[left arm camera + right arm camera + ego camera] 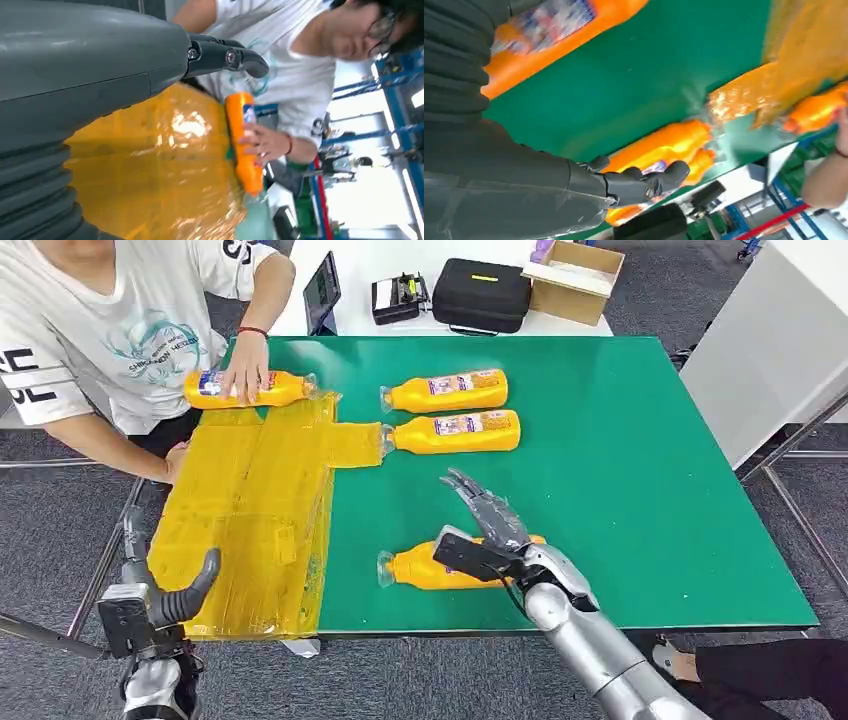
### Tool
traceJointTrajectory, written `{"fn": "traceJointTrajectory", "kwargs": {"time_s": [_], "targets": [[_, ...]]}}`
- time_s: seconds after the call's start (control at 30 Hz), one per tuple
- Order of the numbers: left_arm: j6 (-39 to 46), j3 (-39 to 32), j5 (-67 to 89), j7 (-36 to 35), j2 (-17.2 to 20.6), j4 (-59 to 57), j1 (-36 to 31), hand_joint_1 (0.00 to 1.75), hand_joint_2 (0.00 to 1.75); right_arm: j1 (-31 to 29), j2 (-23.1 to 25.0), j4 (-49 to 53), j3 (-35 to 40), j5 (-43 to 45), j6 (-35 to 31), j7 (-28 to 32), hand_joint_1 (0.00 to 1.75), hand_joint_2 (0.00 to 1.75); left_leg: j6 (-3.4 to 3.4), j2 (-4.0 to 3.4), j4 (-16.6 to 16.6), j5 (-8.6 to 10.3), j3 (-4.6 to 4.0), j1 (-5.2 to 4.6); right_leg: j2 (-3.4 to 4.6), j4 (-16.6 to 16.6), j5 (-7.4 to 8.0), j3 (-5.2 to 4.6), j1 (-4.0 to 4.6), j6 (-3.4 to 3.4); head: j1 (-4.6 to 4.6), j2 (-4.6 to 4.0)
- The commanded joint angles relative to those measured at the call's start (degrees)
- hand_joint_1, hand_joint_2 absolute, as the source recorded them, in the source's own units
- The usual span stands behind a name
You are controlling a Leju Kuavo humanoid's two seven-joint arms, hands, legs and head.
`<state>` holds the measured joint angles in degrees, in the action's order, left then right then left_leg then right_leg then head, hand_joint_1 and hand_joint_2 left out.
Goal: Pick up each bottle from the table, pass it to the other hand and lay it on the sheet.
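Several orange bottles lie on the green table (620, 470). The nearest bottle (425, 567) lies by the front edge, and my right hand (490, 525) hovers just over its base end with fingers spread, holding nothing. That bottle (539, 37) passes close under the wrist in the right wrist view. Two more bottles (447, 391) (455, 431) lie side by side mid-table. A fourth bottle (250, 388) rests at the far end of the yellow sheet (250, 510) under a person's hand (245, 365). My left hand (165, 605) waits open off the table's front left corner.
A person in a white shirt (110, 330) stands at the table's far left. Behind the table a white surface holds a tablet (322, 290), a black case (480, 295) and a cardboard box (575, 280). The table's right half is bare green.
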<state>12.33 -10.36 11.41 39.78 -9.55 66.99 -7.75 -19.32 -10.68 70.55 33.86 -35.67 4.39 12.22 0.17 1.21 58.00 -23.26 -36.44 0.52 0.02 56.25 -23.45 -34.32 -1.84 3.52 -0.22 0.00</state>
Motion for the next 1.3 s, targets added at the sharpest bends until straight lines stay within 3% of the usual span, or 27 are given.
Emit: {"fn": "traceJointTrajectory", "kwargs": {"time_s": [0.03, 0.57, 0.87, 0.93, 1.3], "targets": [[-0.59, 2.75, 3.22, 0.22, -1.09, -4.86, -1.64, 0.0, 1.75, -2.7, -5.97, 0.15, 5.79, 3.68, 4.5, -0.42, 0.0, 1.75, 0.02, -0.1, 0.0, -0.09, 0.18, 0.02, 0.0, -0.04, -0.06, 0.2, 0.06, -0.17, 0.0, 0.0], [-1.08, 5.79, 4.92, 0.22, -0.89, -12.73, -5.62, 0.0, 1.75, -1.24, -4.88, -3.92, 13.52, 7.82, 6.92, 2.29, 0.0, 1.75, -0.01, -0.07, -0.04, -0.07, 0.2, 0.06, -0.02, -0.08, -0.05, 0.23, 0.09, -0.17, -0.02, 0.0], [-1.48, 5.83, 4.75, 0.13, -1.21, -13.41, -6.05, 0.0, 1.75, -1.63, -10.42, -1.55, 15.1, 6.73, 6.78, 0.2, 0.0, 1.75, 0.03, -0.03, 0.02, -0.09, 0.21, 0.03, -0.08, -0.06, -0.08, 0.26, 0.07, -0.19, 0.0, 0.0], [-1.81, 5.67, 4.37, 0.19, -1.47, -13.3, -5.74, 0.0, 1.75, -1.82, -13.97, 1.98, 15.67, 5.62, 7.24, -1.44, 0.0, 1.75, 0.02, -0.06, 0.04, -0.12, 0.25, 0.05, -0.06, -0.05, -0.1, 0.3, 0.09, -0.22, 0.0, 0.0], [-1.84, 4.76, 3.1, -0.67, -1.29, -11.32, -4.14, 0.0, 1.75, 3.41, -21.84, 11.76, 9.71, 3.95, 5.88, -5.19, 0.0, 1.75, 0.01, -0.03, 0.04, -0.14, 0.18, 0.01, -0.08, -0.03, -0.13, 0.25, 0.06, -0.2, -0.02, 0.0]]}}
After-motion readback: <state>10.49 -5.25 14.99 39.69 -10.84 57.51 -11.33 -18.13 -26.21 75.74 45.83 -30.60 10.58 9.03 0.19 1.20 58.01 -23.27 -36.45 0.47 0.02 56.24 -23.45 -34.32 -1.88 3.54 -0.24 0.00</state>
